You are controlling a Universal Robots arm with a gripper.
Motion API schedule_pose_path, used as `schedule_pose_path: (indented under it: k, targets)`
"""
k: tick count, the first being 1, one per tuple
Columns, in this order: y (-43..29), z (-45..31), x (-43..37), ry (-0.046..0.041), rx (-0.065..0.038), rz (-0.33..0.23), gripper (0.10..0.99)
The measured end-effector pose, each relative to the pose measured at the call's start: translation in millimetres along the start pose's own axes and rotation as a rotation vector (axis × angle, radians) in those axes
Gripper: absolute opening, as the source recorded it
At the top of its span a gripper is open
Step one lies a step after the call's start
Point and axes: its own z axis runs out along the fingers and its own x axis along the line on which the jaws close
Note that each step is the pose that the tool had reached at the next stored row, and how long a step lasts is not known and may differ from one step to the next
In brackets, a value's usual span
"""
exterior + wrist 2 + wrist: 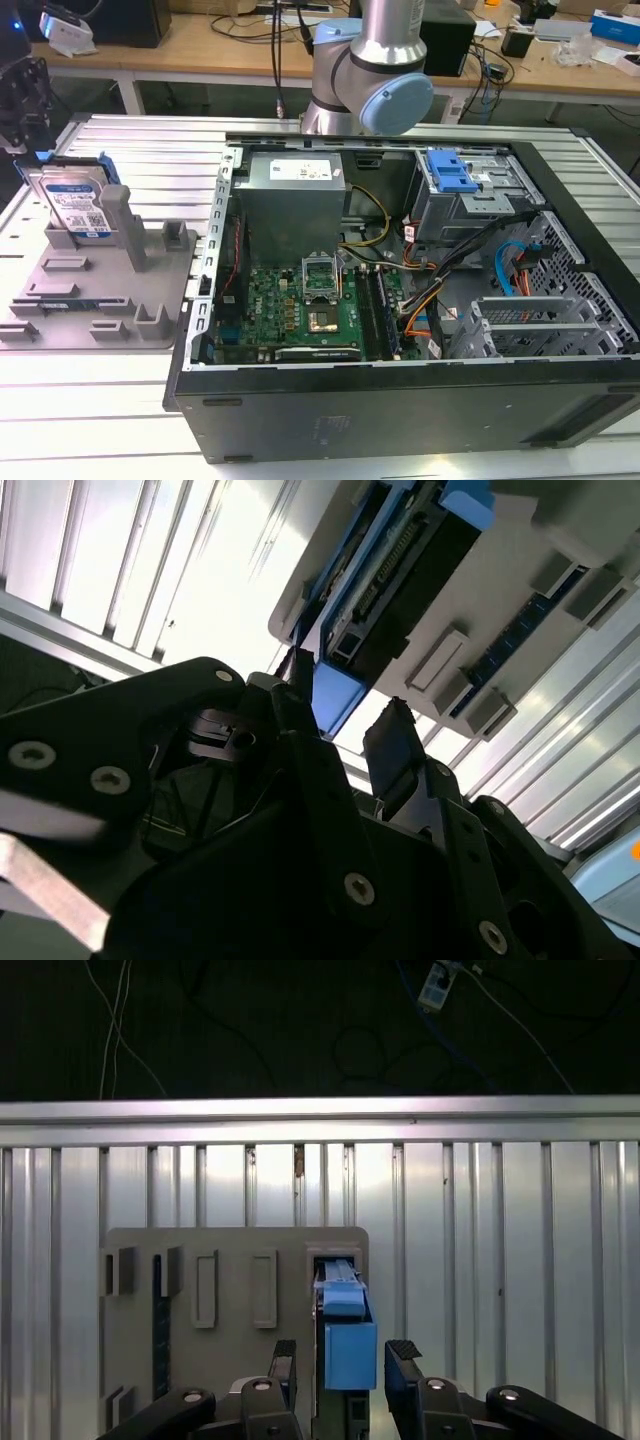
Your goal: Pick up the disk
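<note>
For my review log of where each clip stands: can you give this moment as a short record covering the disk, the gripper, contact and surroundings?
disk: on edge in the grey fixture tray, blue rail facing the gripper
gripper: open, straddling the disk
contact: none apparent in the first wrist view
task state: disk not lifted
nearby: open computer case, on the exterior view's right of the tray

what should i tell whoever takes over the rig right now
Gripper: open, fingers on either side of the disk's blue end, not closed on it.
Disk: standing upright in the grey fixture tray, at the exterior view's left, beside the open computer case.
Done: gripper lined up over the disk.
Left: disk not yet grasped or lifted.
</note>
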Motion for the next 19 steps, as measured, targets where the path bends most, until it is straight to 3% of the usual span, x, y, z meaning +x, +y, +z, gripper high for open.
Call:
schedule_pose_path:
  k: [19]
  targets:
    - [-0.7,16.7,-3.0,0.0054,-0.005,0.000,0.482]
